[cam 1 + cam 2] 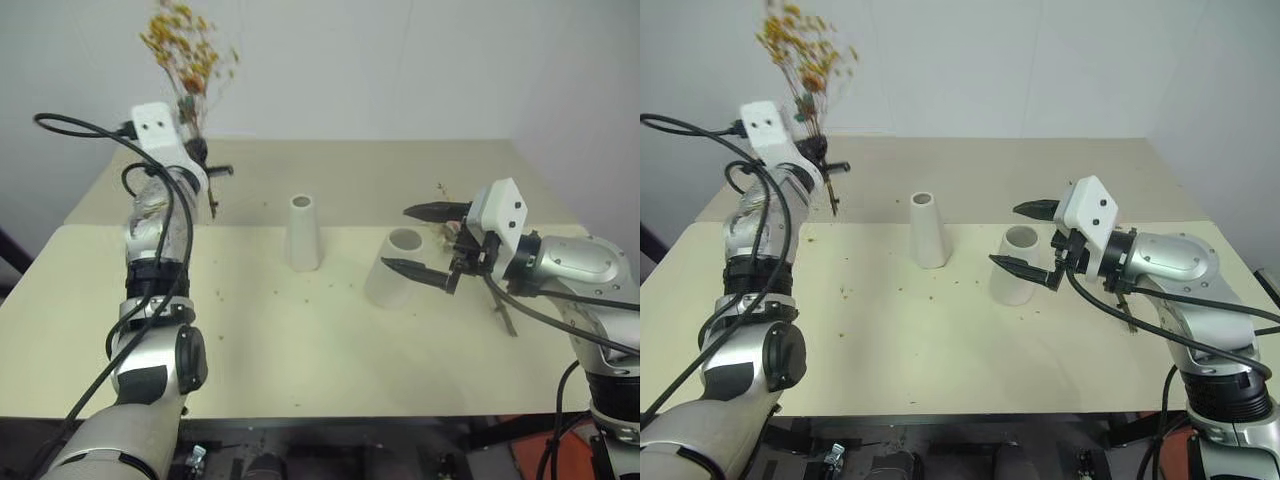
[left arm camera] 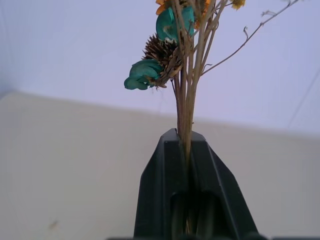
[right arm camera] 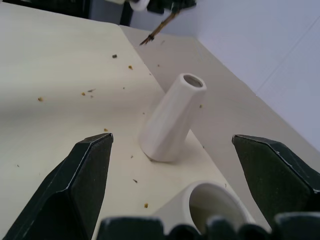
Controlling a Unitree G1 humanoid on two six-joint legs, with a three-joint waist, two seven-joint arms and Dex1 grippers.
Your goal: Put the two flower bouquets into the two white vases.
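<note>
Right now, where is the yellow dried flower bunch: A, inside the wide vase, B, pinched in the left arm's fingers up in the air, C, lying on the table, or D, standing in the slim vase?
B: the left gripper has its fingers shut on the brown stems of the yellow dried flower bunch, raised above the table, while the slim vase stands empty.

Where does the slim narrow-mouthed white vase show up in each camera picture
Left eye: slim vase mid-table, centre.
Right eye: slim vase left of centre.
Left wrist: not in it.
Right wrist: slim vase centre.
Shared landmark: wide-mouthed vase stands beside it.
</note>
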